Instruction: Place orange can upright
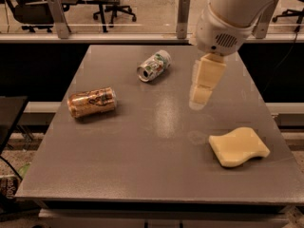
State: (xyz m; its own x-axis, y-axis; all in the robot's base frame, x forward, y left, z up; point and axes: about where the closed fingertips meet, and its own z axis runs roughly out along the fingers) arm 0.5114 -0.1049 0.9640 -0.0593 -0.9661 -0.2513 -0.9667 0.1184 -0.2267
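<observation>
The orange can lies on its side on the left part of the grey table, its long axis running left to right. My gripper hangs from the white arm above the table's middle right, well to the right of the orange can and clear of it. It holds nothing.
A white and green patterned can lies on its side at the back middle of the table. A pale yellow sponge lies at the front right. Office chairs and railing posts stand behind the table.
</observation>
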